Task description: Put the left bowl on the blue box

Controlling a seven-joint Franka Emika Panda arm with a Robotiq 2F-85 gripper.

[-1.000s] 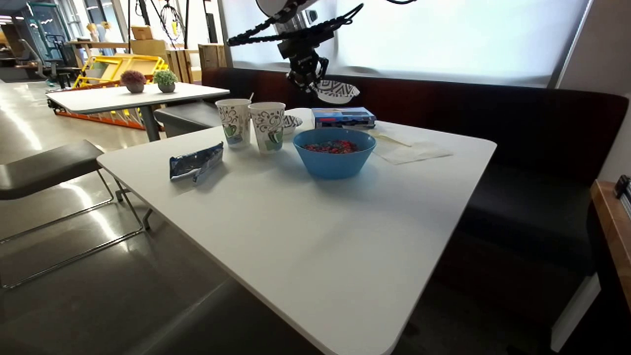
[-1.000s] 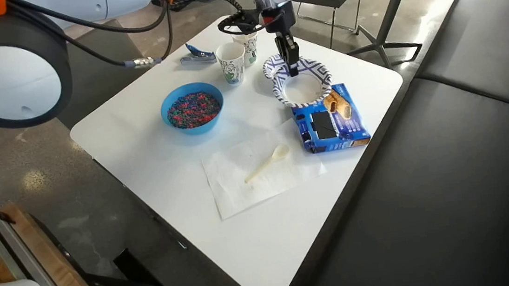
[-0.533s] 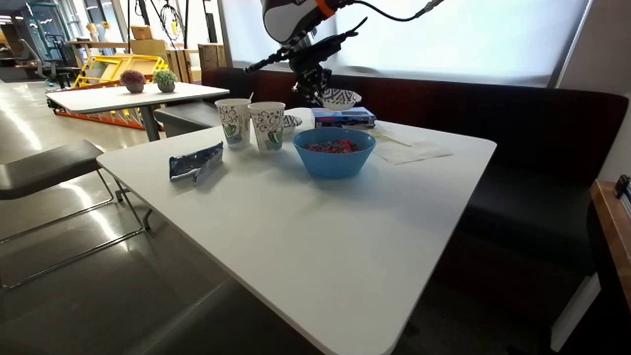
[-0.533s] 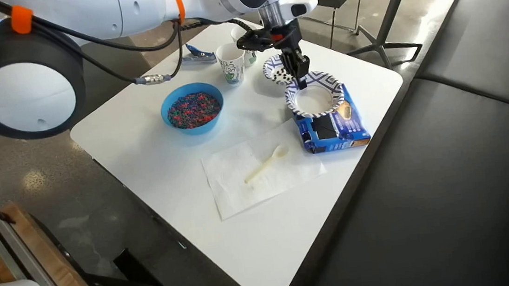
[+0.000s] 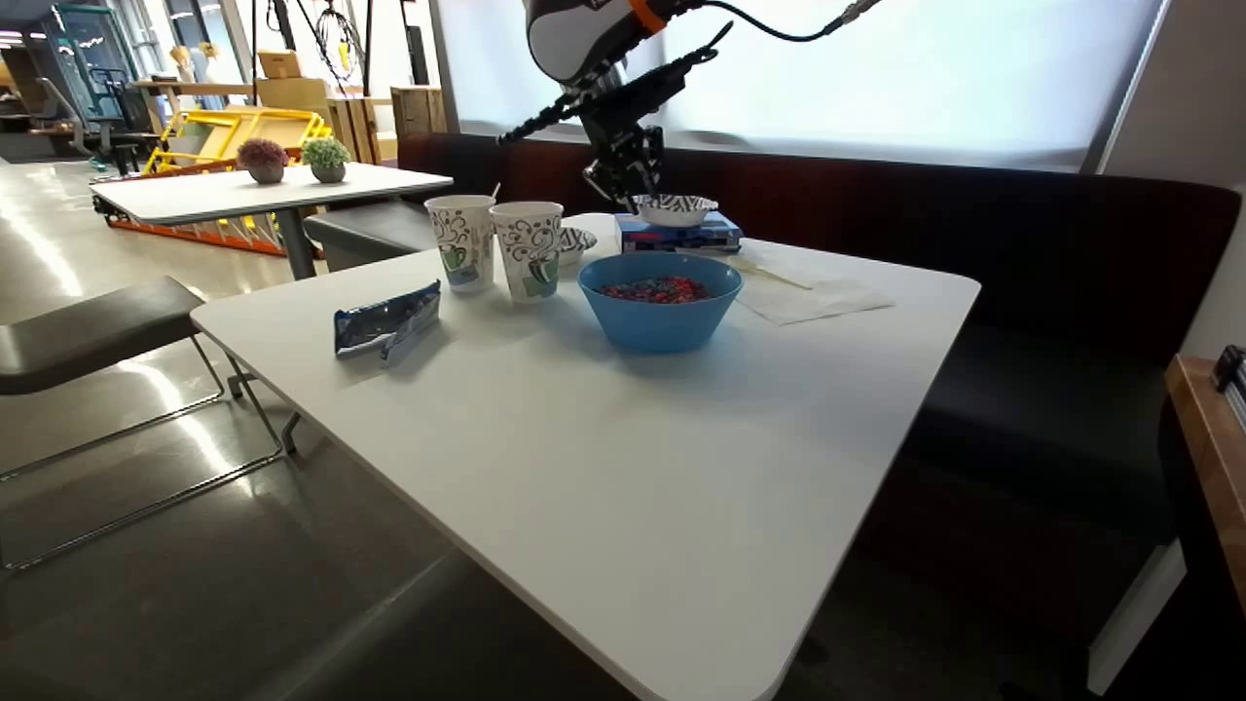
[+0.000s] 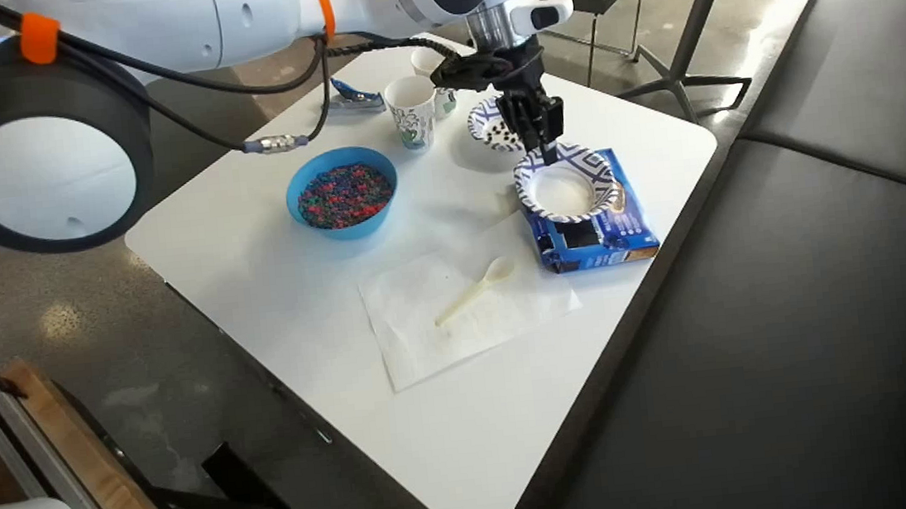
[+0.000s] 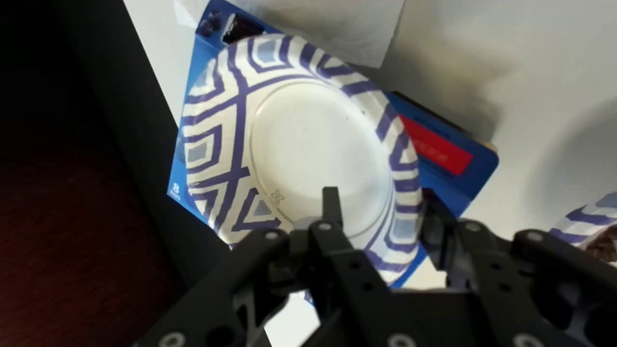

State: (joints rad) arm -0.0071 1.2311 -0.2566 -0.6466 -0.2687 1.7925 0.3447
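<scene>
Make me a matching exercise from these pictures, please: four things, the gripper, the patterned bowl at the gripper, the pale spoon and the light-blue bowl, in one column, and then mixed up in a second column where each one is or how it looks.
Column one:
1. gripper
2. patterned bowl at the gripper
3. pale spoon
4. light-blue bowl

Column two:
A. lying on the white sheet
B. holding multicoloured bits
C. on the blue box
D. black, standing open

Right pairs: 1-D; 2-C; 3-A; 4-B
</scene>
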